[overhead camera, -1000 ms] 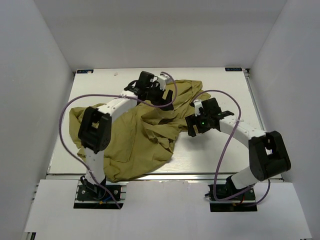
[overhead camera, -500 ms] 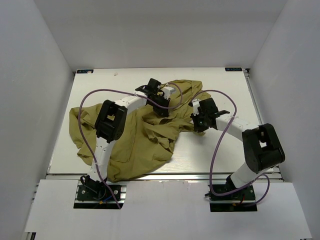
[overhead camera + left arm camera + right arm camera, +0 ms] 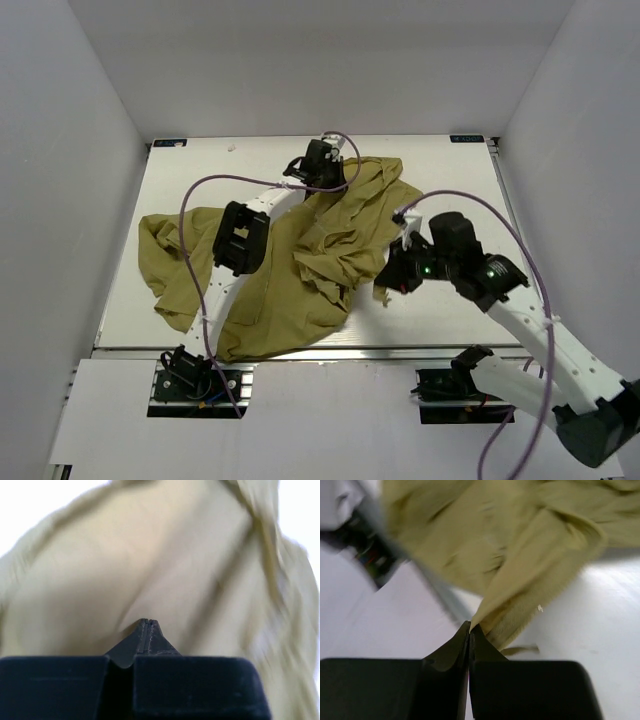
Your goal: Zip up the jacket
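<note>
The olive jacket lies crumpled across the table's middle and left. Its zipper does not show. My left gripper is at the jacket's far edge. In the left wrist view its jaws are pressed together against the blurred fabric, and a crease runs out from the tips. My right gripper is at the jacket's near right corner. In the right wrist view it is shut on a ribbed edge of the jacket, which is lifted off the table.
White walls close in the table on the left, the back and the right. Purple cables loop above both arms. The left arm's elbow hangs over the jacket. A metal rail runs along the near edge.
Both grippers have shut. The left one moved to the jacket's far edge. The right arm rose toward the near side and lifted a jacket corner with it.
</note>
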You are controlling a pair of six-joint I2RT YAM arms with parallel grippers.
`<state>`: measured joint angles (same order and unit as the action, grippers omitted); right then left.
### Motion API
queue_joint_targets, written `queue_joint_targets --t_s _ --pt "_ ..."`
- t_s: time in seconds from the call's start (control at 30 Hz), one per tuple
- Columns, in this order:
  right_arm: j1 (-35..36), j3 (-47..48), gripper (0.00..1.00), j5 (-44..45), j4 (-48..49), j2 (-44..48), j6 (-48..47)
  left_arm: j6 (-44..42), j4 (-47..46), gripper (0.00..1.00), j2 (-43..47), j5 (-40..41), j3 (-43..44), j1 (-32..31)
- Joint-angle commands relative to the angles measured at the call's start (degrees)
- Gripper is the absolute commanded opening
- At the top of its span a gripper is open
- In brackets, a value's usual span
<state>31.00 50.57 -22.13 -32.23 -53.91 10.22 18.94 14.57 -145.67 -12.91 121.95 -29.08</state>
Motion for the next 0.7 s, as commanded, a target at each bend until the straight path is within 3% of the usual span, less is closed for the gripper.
queue_joint_targets --t_s 0.0,0.13,0.17,0.27,0.47,0.53,0.57,0.6,0.63,0.67 --pt "6.94 3.12 0.00 -9.59 -9.41 1.96 2.53 7.42 -0.77 0.00 -6.28 7.97 9.34 -0.10" --pt "16.96 1.30 0.00 -19.07 -3.39 0.92 5.16 9.44 -2.44 0.00 -9.46 13.15 11.99 -0.01" --pt "23.16 0.77 0.00 -20.92 -1.71 -1.44 5.77 9.45 -2.44 0.00 -9.81 14.13 12.08 0.16" --pt "34.78 3.21 0.00 -19.02 1.29 -9.77 4.82 10.59 -1.39 0.00 -11.30 16.41 12.17 0.87" --pt "35.53 11.65 0.00 -32.70 5.69 -23.39 -6.34 17.79 3.80 0.00 -13.24 15.81 12.61 4.99" --pt "35.53 14.20 0.13 -37.25 5.33 -27.98 -8.71 19.03 5.81 0.00 -12.28 15.11 12.08 6.66" --pt "35.53 14.56 0.35 -37.54 6.55 -28.70 -8.72 18.77 6.43 0.00 -11.58 13.71 11.91 7.10" --pt "35.53 14.65 0.41 -37.11 7.26 -28.97 -8.64 17.90 6.61 0.00 -10.79 13.35 11.12 7.72" --pt "35.44 14.56 0.55 -35.98 8.05 -28.97 -8.46 17.45 6.79 0.00 -8.60 13.26 10.68 7.81" --pt "35.27 14.91 0.89 -34.49 8.32 -28.71 -7.16 16.75 6.35 0.00 -7.28 13.00 10.07 7.90"
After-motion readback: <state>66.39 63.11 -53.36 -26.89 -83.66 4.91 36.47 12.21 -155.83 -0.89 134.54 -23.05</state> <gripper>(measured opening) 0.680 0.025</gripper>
